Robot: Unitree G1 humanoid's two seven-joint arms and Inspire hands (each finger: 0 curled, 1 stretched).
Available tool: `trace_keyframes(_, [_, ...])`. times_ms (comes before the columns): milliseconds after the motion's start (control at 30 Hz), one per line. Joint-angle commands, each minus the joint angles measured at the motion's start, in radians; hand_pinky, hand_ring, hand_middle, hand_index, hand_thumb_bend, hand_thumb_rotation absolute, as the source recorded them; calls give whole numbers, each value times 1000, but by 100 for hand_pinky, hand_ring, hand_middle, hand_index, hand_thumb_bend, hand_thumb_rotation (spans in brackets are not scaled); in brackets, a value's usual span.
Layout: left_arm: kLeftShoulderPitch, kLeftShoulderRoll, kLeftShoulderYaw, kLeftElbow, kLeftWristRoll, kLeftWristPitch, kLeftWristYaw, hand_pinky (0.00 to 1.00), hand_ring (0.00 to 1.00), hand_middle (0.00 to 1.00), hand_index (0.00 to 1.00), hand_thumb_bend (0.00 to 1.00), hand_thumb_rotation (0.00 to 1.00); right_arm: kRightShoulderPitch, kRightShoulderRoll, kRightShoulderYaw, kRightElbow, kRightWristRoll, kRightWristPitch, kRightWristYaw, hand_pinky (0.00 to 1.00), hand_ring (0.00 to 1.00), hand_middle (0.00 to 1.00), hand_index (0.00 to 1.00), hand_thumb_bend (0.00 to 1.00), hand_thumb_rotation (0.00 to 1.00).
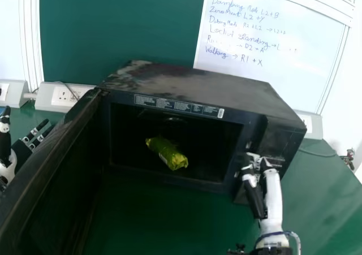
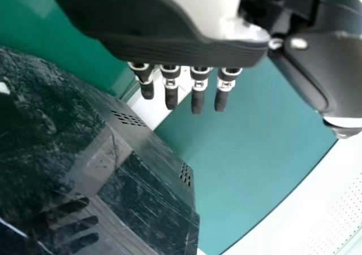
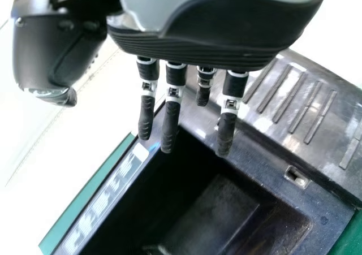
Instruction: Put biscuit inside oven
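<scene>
While the biscuit [image 1: 167, 152], in a green-and-yellow wrapper, lies inside the oven [image 1: 186, 85], the right hand [image 1: 273, 195] is at the right part of the oven's front, its fingers extended and slightly spread, holding nothing. The left hand [image 1: 21, 153] is at the head view's left edge, beyond the open door [image 1: 65, 173], its fingers likewise straight and wide of the thumb, and empty; the oven stands on the green tabletop [image 1: 319, 193].

Bright room light; oven cavity [image 1: 212, 147] dark; whitish glare on oven front [image 3: 293, 96].
</scene>
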Motion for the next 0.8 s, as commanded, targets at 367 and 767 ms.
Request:
trace_keyframes(367, [-22,47,-11,-15,34,46,-72,100,100,100,99,36,13,-41,48,-49,261,90,-313,-232,44,51,58,68,67,31])
trace_keyframes(767, [-18,47,-21,-73,1,91,-95,100,98,96,97,38,9,-80,89,-60,361,76,-412,-378,34,42,59,70,63,38])
